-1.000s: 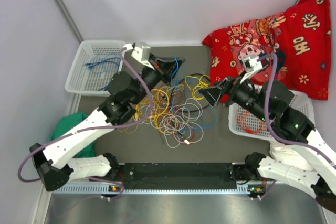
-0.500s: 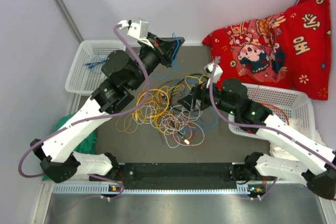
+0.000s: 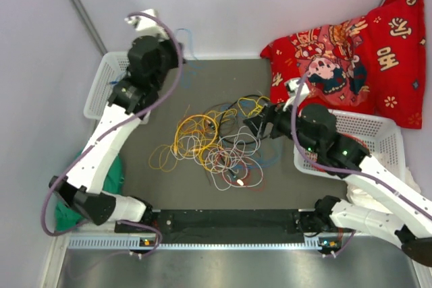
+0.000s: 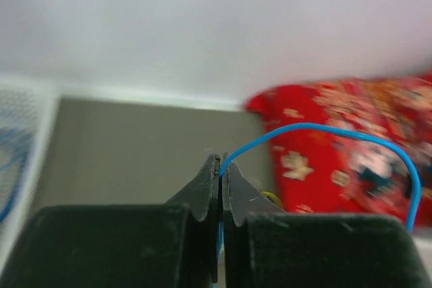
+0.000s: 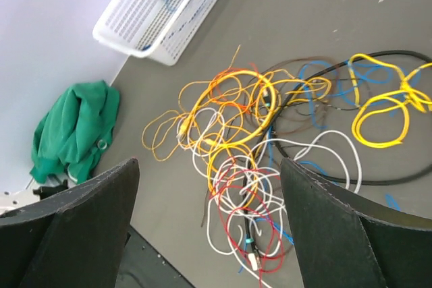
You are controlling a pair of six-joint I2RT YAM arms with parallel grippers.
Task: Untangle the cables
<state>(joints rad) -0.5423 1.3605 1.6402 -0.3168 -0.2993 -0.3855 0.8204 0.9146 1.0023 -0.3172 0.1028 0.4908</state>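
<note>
The cables (image 3: pixel 216 143) lie in a loose tangle of yellow, orange, white, red, blue and black loops on the dark mat; the right wrist view shows the tangle (image 5: pixel 256 139) too. My left gripper (image 3: pixel 177 55) is raised at the back left, next to the left basket. In the left wrist view it (image 4: pixel 221 163) is shut on a thin blue cable (image 4: pixel 324 127) that arcs off to the right. My right gripper (image 3: pixel 260 126) hangs open and empty over the right edge of the tangle; its wide-open gap (image 5: pixel 209 163) shows in its wrist view.
A white basket (image 3: pixel 108 85) at the back left holds blue cables and also shows in the right wrist view (image 5: pixel 169 11). Another white basket (image 3: pixel 378 133) stands at the right. A red cushion (image 3: pixel 351 52) lies at the back right. A green cloth (image 3: pixel 111 173) lies at the left.
My left arm has swung to the back left, drawing the blue cable with it. My right arm moved lower over the tangle.
</note>
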